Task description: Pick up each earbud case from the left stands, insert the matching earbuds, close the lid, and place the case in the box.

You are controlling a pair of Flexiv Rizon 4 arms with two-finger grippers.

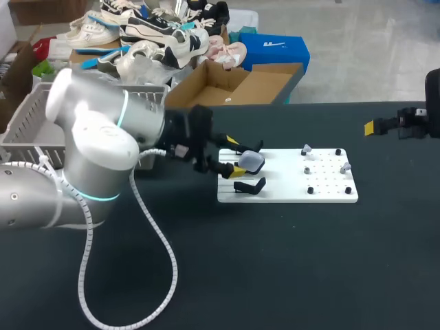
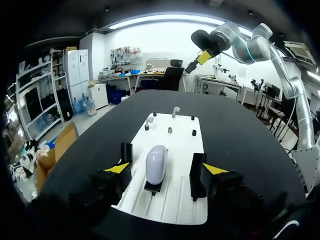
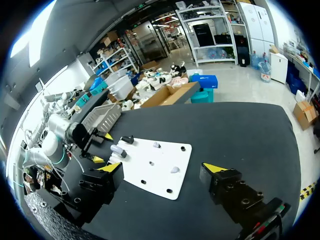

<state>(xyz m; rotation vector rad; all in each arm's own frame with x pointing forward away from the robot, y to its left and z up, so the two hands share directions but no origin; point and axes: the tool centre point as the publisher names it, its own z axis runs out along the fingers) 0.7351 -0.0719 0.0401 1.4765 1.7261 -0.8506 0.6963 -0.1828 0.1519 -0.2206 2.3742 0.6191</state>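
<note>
A pale lavender earbud case (image 1: pixel 252 161) (image 2: pixel 156 164) sits on a black stand at the left end of the white board (image 1: pixel 323 194). My left gripper (image 1: pixel 237 157) (image 2: pixel 165 171) is open, with one finger on each side of the case and a gap on both sides. A second black stand (image 1: pixel 250 185) nearer the front edge holds nothing. Two small grey earbuds (image 1: pixel 306 149) (image 1: pixel 346 166) rest on pegs at the board's right end. My right gripper (image 1: pixel 375 127) (image 3: pixel 162 169) hangs open and empty off to the right, above the table and away from the board (image 3: pixel 165 175).
A grey slatted basket (image 1: pixel 27 117) stands at the table's back left, behind my left arm. Small black pegs (image 1: pixel 310 190) dot the board's right half. An open cardboard box (image 1: pixel 234 86) lies just past the far edge. Dark tabletop surrounds the board.
</note>
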